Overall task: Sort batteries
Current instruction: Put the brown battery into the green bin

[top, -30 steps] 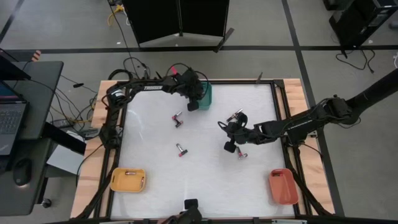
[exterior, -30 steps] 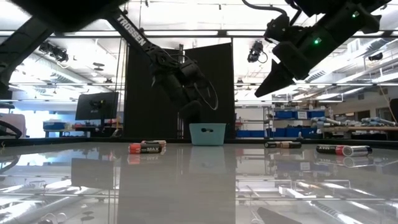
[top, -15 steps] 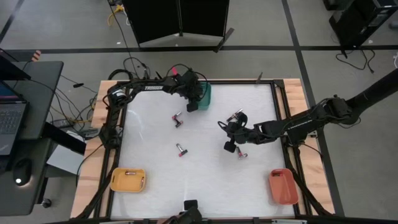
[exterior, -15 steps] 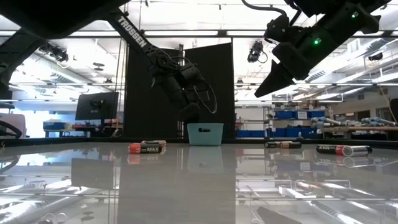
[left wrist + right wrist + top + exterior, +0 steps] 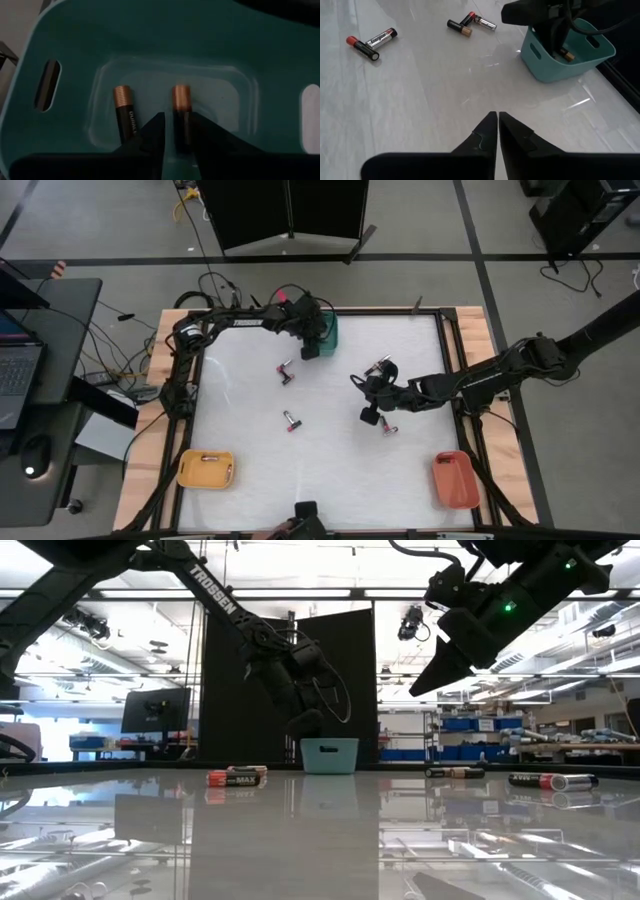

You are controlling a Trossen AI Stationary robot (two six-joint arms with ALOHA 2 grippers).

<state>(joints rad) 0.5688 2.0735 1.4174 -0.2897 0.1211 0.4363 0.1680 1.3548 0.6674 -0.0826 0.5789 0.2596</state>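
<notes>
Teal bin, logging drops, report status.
Left claw in teal bin, two batteries inside. Right claw nearly shut, empty, mid-table. Nothing blocking.

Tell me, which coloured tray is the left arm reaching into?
The teal tray at the far edge; the yellow and red trays sit at the near corners.

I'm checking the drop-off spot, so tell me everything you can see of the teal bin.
The teal bin is a small, open-topped plastic tub with rounded corners and slot handles in its walls. It stands upright on the white table near the far edge. Two copper-topped batteries lie side by side on its floor. The left gripper reaches down inside the bin.
</notes>
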